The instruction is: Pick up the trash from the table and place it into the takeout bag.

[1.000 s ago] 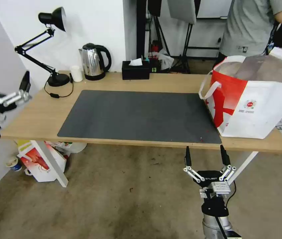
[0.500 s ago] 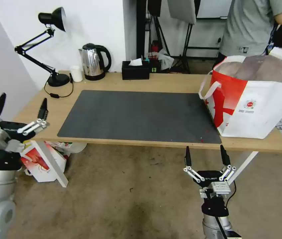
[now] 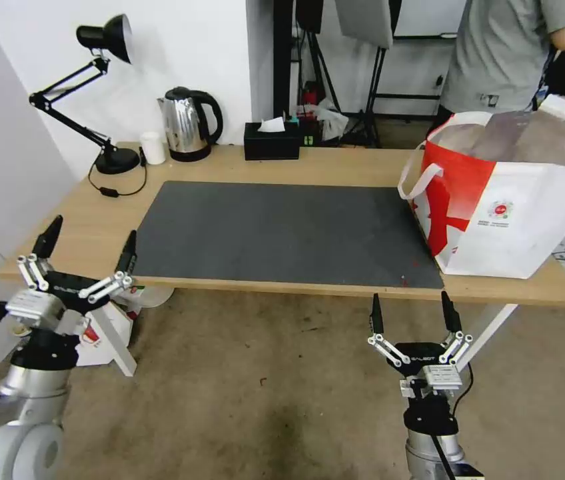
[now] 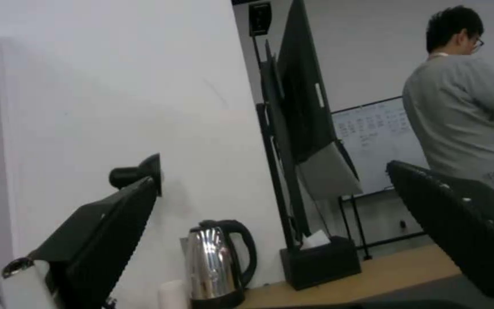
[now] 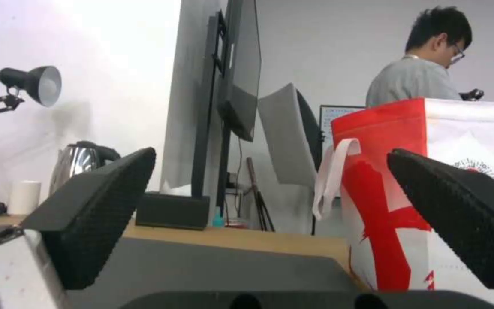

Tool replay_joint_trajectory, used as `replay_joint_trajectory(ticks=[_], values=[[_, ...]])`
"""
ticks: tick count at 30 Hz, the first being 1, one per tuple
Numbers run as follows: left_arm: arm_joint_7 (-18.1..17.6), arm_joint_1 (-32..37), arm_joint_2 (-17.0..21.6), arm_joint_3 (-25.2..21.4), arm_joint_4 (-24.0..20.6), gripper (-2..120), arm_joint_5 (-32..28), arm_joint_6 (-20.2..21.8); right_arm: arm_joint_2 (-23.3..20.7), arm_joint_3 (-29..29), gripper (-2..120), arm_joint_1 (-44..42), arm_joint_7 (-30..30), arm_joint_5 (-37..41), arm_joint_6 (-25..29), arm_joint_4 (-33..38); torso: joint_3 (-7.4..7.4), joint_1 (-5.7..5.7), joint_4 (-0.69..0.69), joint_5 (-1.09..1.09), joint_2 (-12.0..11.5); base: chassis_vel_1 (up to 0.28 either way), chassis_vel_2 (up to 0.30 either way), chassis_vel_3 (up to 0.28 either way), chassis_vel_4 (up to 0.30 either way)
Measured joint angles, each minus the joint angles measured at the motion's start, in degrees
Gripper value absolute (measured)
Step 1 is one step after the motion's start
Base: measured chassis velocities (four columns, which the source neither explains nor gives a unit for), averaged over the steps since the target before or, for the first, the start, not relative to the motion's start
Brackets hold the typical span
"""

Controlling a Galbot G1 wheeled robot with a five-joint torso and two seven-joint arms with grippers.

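Observation:
The takeout bag [image 3: 509, 207], white with a red panel and white strap handles, stands open on the right end of the table [image 3: 89, 227]; it also appears in the right wrist view [image 5: 430, 184]. The dark grey mat [image 3: 282, 230] is bare, and the trash is out of view. My left gripper [image 3: 89, 235] is open, low at the table's front left corner, with nothing between its fingers. My right gripper [image 3: 410, 305] is open and empty, below the front edge near the bag, pointing up.
Along the back edge stand a black desk lamp [image 3: 106, 40], a white cup [image 3: 154, 148], a steel kettle [image 3: 189, 123] and a black tissue box [image 3: 271, 141]. A small red-white bag [image 3: 69, 327] sits on the floor by the white leg [image 3: 106, 333]. A person stands behind the bag.
My left arm has swung down and inward from the far left to the table's front left corner, gripper still open. The right arm and the takeout bag have not moved.

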Motion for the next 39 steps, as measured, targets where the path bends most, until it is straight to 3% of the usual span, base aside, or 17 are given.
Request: replay_joint_trajectory(ticks=[5,13,28,39], values=[[1.0,1.5,0.4,2.5,1.2,100,0.7,-2.5,0.0,0.0,100,0.0,0.0,0.0,0.0,0.0,0.0,0.01,-0.03,-0.01,0.0,0.0,0.0,0.0,0.0],[1.3,4.2,-0.3,2.7,3.3,100,1.0,-6.2,0.0,0.0,100,0.0,0.0,0.0,0.0,0.0,0.0,0.01,0.0,-0.01,0.0,0.0,0.0,0.0,0.0],[-0.2,6.1,-2.2,3.7,8.8,100,2.1,-14.3,0.0,0.0,100,0.0,0.0,0.0,0.0,0.0,0.0,0.01,0.0,0.0,0.0,0.0,0.0,0.0,0.0],[-0.4,6.8,-3.0,4.1,9.9,100,2.4,-17.3,0.0,0.0,100,0.0,0.0,0.0,0.0,0.0,0.0,0.01,-0.01,-0.01,0.0,0.0,0.0,0.0,0.0]])
